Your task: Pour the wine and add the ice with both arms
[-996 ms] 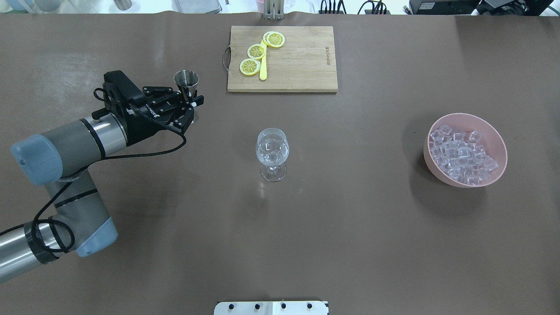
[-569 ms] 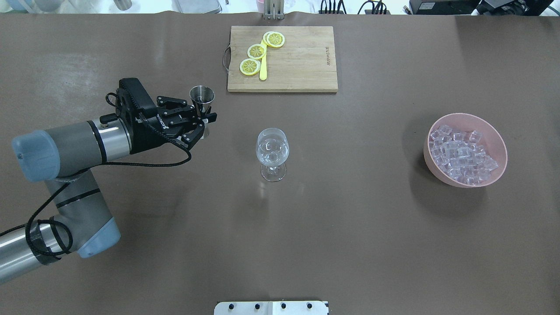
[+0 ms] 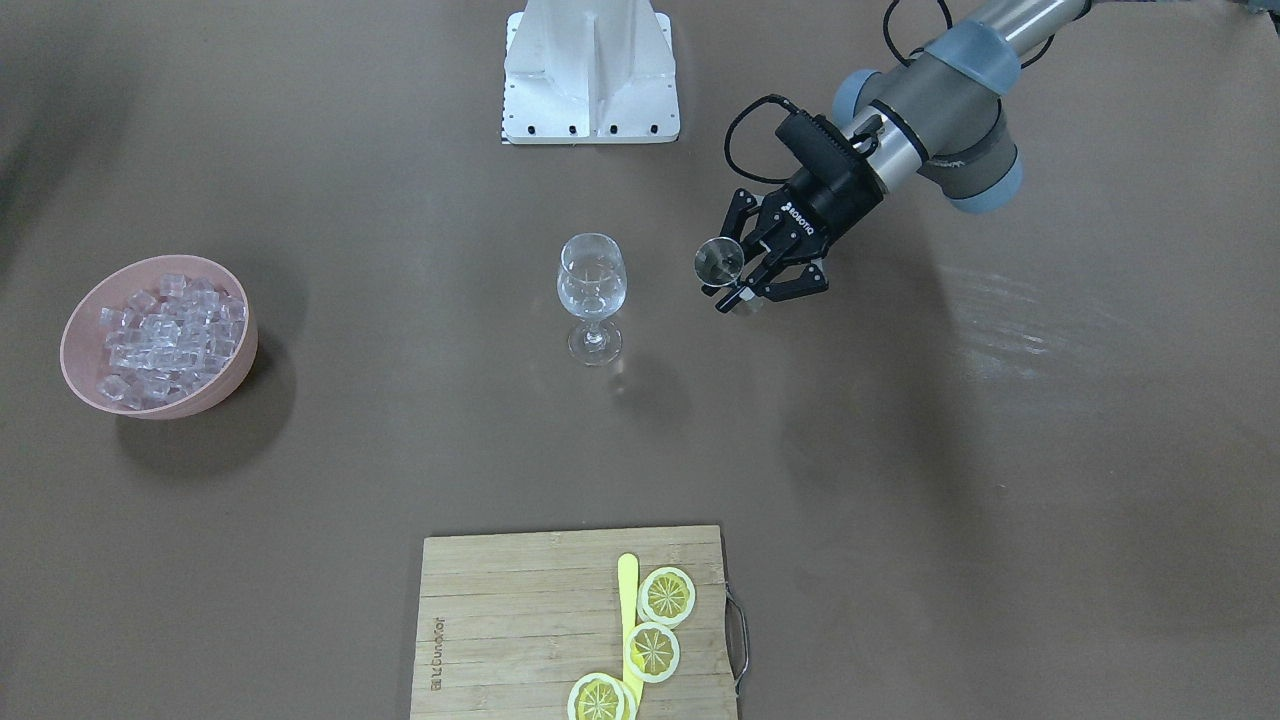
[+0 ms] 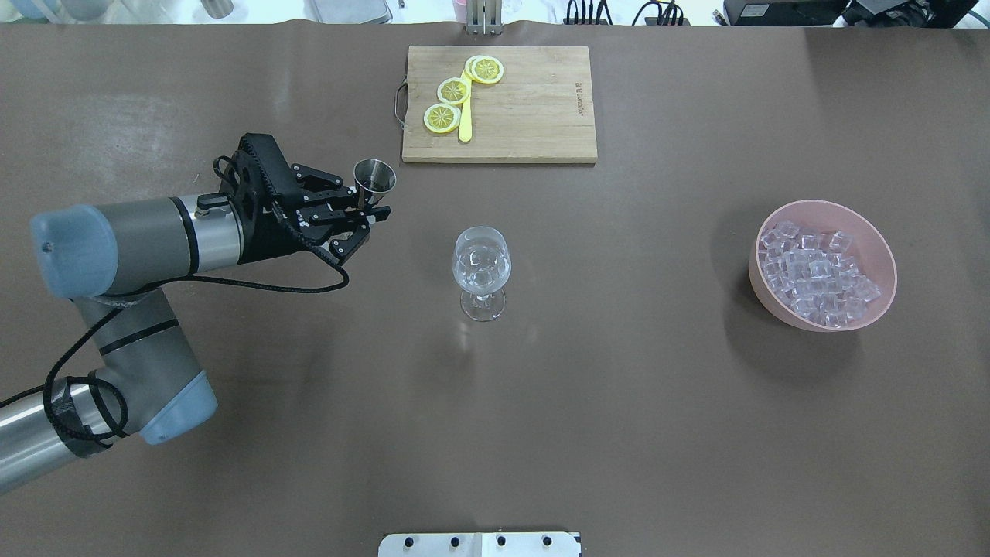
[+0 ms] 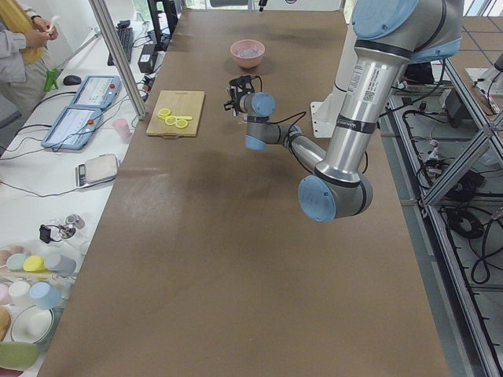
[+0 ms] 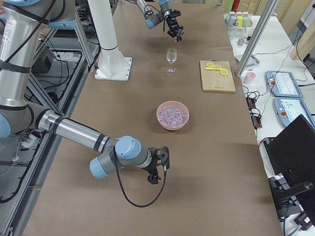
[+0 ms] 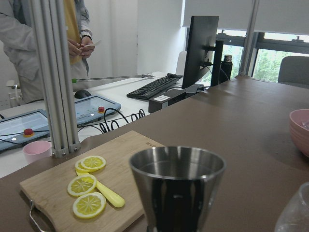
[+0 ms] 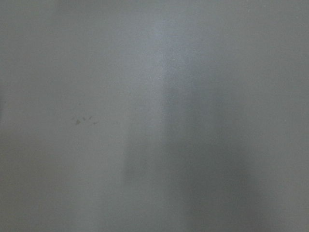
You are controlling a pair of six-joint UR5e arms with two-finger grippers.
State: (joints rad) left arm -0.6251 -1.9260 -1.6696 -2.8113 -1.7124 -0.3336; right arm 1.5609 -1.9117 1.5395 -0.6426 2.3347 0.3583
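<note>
One small conical steel cup (image 4: 375,176) stands upright, clamped in the jaws of your left arm (image 4: 139,236), near the stemmed wine glass (image 4: 481,267) and to its left. Clear glassy ice (image 4: 816,271) cubes heap in the round pink bowl (image 4: 773,305) at the right of the matte brown surface (image 4: 619,402). A few lie in the glass. On your right arm (image 6: 74,132), the jaws are wide apart.

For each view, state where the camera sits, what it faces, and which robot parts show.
Front-facing: across table, facing base; left gripper holds jigger.
Overhead: behind base, looking down; left arm.
Exterior left: table's left end; left arm near.
Exterior right: right end; right arm near.
Left wrist: behind jigger, toward board.
Right wrist: blurred grey only.
Shared: front-facing and overhead show glass.
</note>
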